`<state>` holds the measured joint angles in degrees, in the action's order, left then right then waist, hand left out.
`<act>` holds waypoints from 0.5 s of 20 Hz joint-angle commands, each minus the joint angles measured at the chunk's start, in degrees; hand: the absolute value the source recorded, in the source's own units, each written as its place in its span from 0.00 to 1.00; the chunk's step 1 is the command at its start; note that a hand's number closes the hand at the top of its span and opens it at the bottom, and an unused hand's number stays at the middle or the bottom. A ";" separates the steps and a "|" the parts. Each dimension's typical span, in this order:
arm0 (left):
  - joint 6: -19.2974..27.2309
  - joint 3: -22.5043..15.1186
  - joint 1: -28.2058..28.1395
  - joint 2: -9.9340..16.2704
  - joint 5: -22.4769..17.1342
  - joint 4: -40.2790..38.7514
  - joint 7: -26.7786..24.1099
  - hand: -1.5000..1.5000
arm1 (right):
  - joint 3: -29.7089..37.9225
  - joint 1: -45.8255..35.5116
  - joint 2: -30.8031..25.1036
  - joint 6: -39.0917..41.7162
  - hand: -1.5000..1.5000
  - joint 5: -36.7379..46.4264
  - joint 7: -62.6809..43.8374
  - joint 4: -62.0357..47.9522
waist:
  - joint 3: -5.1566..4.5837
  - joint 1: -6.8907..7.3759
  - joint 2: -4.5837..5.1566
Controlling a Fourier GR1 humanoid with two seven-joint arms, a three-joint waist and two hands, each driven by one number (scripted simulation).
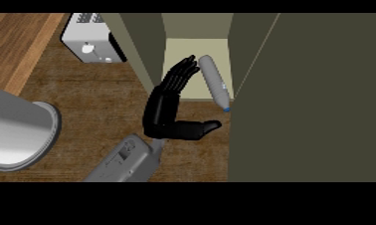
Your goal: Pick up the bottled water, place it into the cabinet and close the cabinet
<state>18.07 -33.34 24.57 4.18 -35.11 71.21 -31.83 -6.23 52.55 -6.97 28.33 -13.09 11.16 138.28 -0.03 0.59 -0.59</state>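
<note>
The bottled water lies tilted inside the open cabinet, cap toward us, just right of our left hand. That hand is released, fingers straight, fingertips beside the bottle. Left of the hand stands a toaster.

A dark brown wood-grain counter top fills the scene. A small white boxy appliance with a round knob stands up and to the left of the robot hand, a large rounded grey metal vessel farther left at the edge, and a lighter wooden strip in the upper-left corner.
</note>
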 commanded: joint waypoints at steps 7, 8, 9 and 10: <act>-0.25 -0.69 -14.10 10.24 -0.79 17.72 4.62 1.00 | -1.19 3.75 -9.60 10.11 1.00 7.03 1.20 8.57 | -0.02 -0.66 -0.18; -1.54 -1.14 -16.22 11.18 -0.67 19.14 3.24 1.00 | -2.49 3.62 -9.82 9.54 1.00 7.18 -0.56 10.88 | -0.07 -0.34 -0.06; 0.70 -1.44 -17.12 10.88 -0.22 21.00 4.12 0.00 | -4.23 4.40 -10.40 10.77 1.00 8.14 -0.35 11.19 | -0.06 -0.44 -0.15; 0.20 -0.52 -18.49 12.31 -0.81 21.76 4.14 0.00 | -4.18 5.11 -10.95 12.35 1.00 9.40 2.04 11.36 | -0.06 -0.90 -0.34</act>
<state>17.69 -34.49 10.73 13.49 -35.63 88.00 -28.19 -9.56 54.63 -15.22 37.74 -9.62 13.84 139.34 -0.07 0.22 -0.74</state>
